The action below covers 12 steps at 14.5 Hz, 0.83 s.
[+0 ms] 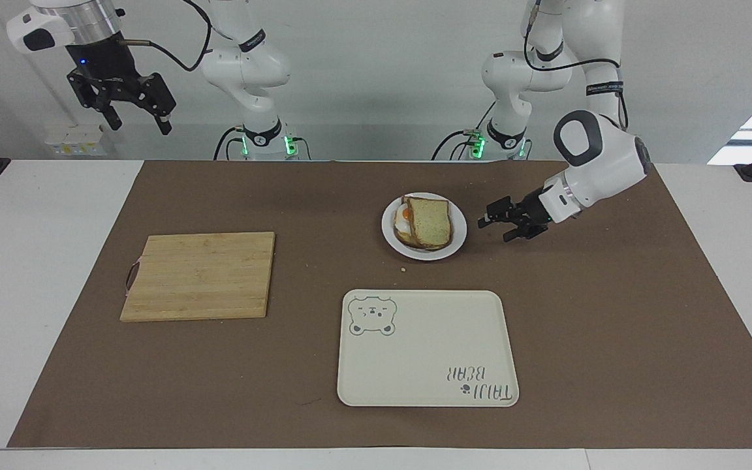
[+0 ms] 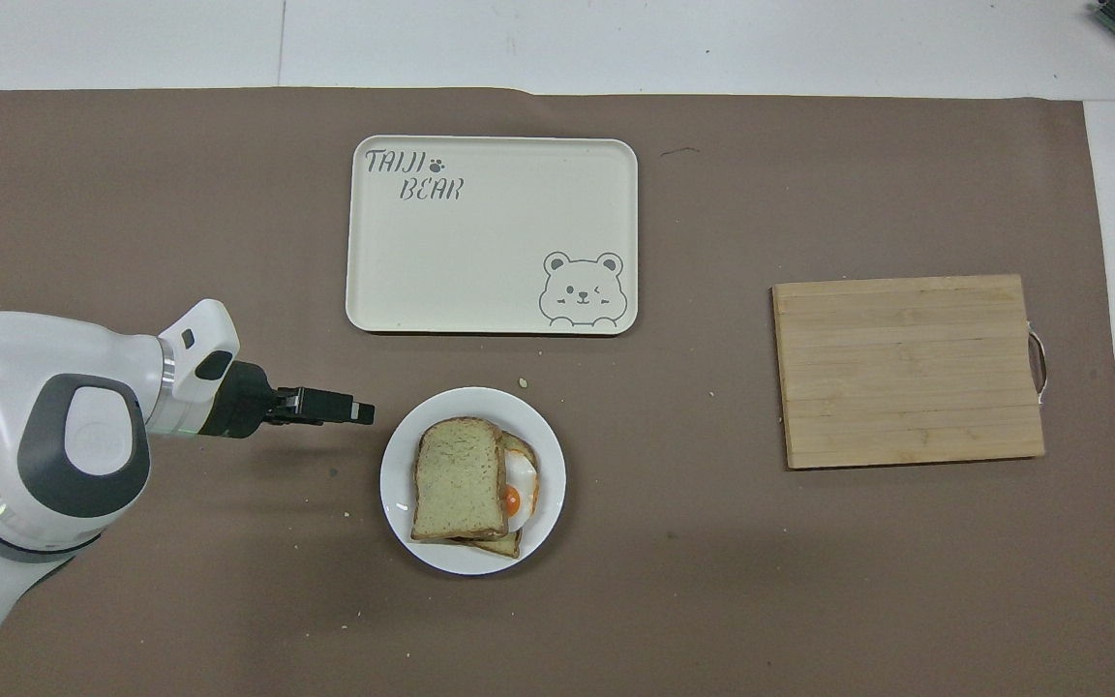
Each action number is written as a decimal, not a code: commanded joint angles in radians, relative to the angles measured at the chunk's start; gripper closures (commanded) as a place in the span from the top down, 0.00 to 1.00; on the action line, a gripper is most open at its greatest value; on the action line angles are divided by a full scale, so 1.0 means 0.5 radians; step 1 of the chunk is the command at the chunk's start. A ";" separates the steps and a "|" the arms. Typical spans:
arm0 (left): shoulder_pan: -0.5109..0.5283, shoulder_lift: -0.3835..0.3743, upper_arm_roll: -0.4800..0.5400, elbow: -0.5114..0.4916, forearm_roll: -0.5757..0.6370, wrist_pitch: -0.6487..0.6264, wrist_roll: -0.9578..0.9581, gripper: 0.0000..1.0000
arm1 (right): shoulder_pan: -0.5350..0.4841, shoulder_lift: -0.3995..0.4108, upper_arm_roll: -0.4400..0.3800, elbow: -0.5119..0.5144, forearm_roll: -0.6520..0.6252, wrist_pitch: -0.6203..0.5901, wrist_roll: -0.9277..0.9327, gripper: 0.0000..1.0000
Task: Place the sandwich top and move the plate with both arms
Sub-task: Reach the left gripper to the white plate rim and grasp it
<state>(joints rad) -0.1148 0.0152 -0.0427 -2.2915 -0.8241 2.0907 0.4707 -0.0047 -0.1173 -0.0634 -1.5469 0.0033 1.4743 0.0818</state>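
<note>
Brown paper mat [image 1: 611, 326] covers most of the white table, w/ a pale wall at the robots' end. On this mat stands the plate [image 1: 457, 243], small, round, glossy white, nearer to the robots than the cream tray [image 1: 425, 349], which has a bear drawing and rounded corners. The sandwich top [image 1: 429, 221] already lies on the stack in the plate: a pale speckled slice w/ brown crust, sitting a bit askew, so the fried egg [image 2: 516, 489] and the lower slice show at the side toward the right arm's end. A bamboo board [image 1: 200, 275] lies flat toward the right arm's end, well apart from the plate.

Left gripper [image 1: 502, 225] is well above the mat, to the side of the plate's rim and not touching it; its fingers are spread apart and hold nothing. Right gripper [image 1: 129, 108] hangs high over the table edge near its base, fingers also spread, waiting.

Handling, as I judge it: the plate is light, stiff and smooth, prob. slippery, so the only good hold is the thin raised rim, one finger under and one above. The bread is soft and only rests loose on the egg, so any tilt or jerk could slide it off. Keep the plate level, approx. flat, and move slowly. Small crumbs lie on the mat near the plate.
</note>
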 commanded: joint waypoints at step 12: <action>-0.200 -0.061 0.024 -0.442 -0.524 0.187 0.378 0.21 | 0.080 0.008 0.016 -0.082 -0.040 0.049 -0.038 1.00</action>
<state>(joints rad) -0.2022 0.0099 -0.0389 -2.4865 -1.0559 2.1676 0.6322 0.0394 -0.0924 -0.0571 -1.5590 0.0033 1.4825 0.0818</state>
